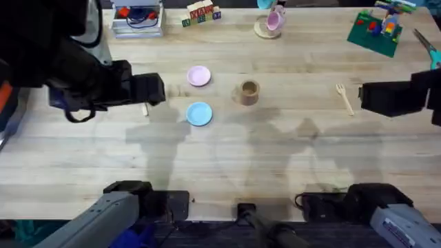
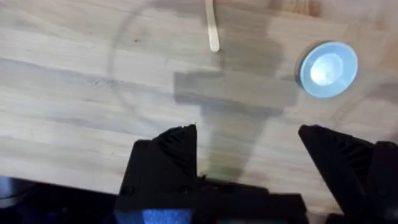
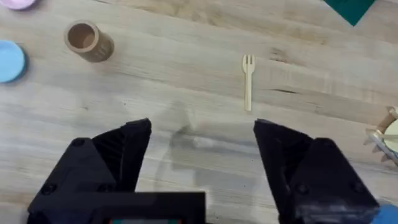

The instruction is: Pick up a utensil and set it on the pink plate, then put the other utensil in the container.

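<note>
The pink plate point(image 1: 198, 76) lies left of centre on the table, and the brown cylindrical container point(image 1: 249, 91) stands upright to its right. The wooden fork point(image 1: 344, 98) lies near the right side, just left of my right gripper point(image 1: 364, 98). In the right wrist view that gripper point(image 3: 202, 134) is open above bare wood, with the fork point(image 3: 248, 81) and the container point(image 3: 89, 42) beyond it. My left gripper point(image 1: 158, 89) hovers left of the plates, open point(image 2: 249, 143). A thin wooden handle point(image 2: 212, 28), the spoon's, lies ahead of it; its bowl is out of view.
A light-blue plate point(image 1: 199, 114) lies just in front of the pink one. Along the far edge stand a pink mug on a coaster point(image 1: 270, 24), letter blocks point(image 1: 201, 12), a white box point(image 1: 138, 17) and a green brick baseplate point(image 1: 375, 29).
</note>
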Available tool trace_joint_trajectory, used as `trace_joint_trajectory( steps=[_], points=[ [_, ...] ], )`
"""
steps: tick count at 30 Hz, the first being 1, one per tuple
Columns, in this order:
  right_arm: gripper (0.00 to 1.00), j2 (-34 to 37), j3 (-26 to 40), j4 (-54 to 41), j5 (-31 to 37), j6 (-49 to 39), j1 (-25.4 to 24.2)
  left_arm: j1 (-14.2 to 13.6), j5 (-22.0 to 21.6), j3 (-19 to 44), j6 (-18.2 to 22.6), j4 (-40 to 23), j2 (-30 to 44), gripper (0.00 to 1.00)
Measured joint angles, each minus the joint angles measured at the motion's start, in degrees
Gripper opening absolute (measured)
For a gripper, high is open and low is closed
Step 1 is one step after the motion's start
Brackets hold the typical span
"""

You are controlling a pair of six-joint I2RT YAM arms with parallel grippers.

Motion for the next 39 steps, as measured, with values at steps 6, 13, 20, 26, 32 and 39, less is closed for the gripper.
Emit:
trace_joint_trajectory(
  steps=[6, 13, 20, 26, 32, 39],
  points=[
    [0.996, 0.0, 0.0, 0.0, 0.0, 0.0, 0.0, 6.0, 3.8, -2.5, 0.0, 4.2, 2.5, 0.993],
    [0.996, 0.0, 0.0, 0.0, 0.0, 0.0, 0.0, 11.2, 4.3, -2.5, 0.8, 7.8, 11.3, 0.993],
    [0.996, 0.0, 0.0, 0.0, 0.0, 0.0, 0.0, 11.3, 5.0, -2.7, 1.3, 15.2, 18.5, 0.993],
    [0.996, 0.0, 0.0, 0.0, 0.0, 0.0, 0.0, 11.3, 5.1, -2.7, 1.2, 18.7, 24.5, 0.992],
    [0.996, 0.0, 0.0, 0.0, 0.0, 0.0, 0.0, 11.3, 5.1, -2.7, 1.2, 23.1, 31.1, 0.993],
    [0.996, 0.0, 0.0, 0.0, 0.0, 0.0, 0.0, 11.3, 5.0, -2.8, 1.2, 27.0, 35.4, 0.993]
  ],
)
